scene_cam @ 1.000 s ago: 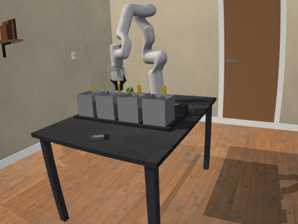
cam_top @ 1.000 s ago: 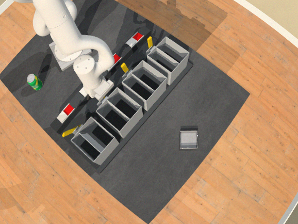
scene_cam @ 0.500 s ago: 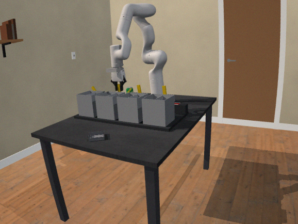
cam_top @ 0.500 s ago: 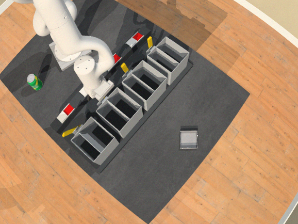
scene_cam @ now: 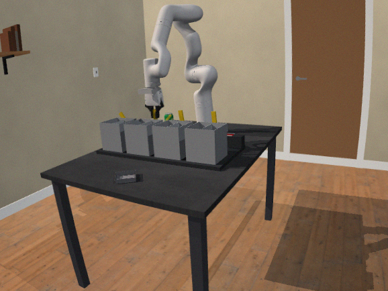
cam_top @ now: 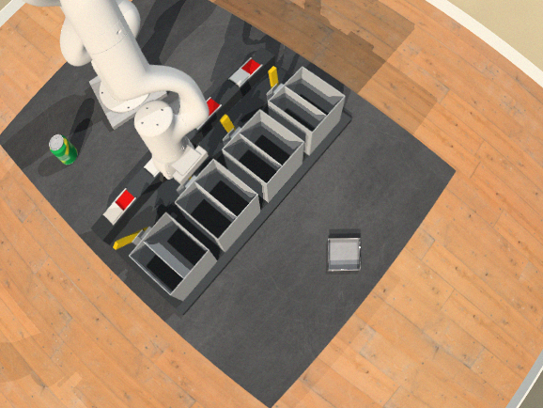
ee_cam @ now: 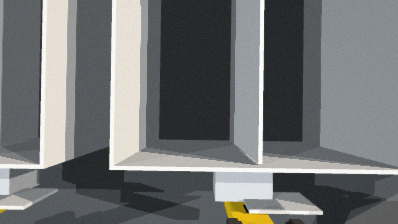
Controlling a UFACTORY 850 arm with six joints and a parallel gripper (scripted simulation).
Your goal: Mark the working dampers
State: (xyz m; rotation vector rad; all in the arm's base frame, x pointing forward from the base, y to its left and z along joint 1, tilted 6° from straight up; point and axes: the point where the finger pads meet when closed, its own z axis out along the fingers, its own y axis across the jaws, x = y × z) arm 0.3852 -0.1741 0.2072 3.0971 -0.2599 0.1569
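Observation:
Four grey open-topped dampers stand in a row on a black base: the first, second, third and fourth. Yellow levers stick out at the first, third and fourth. My gripper is open around the second damper's yellow lever, which the wrist mostly hides from above. The wrist view looks down into the second damper; its blade stands on edge. The sliders of the first, third and fourth show red. The second slider is hidden under the arm.
A green can stands at the mat's left, also seen behind the dampers. A small grey tray lies in front of the row, near the table's front edge. The arm's base sits behind the sliders.

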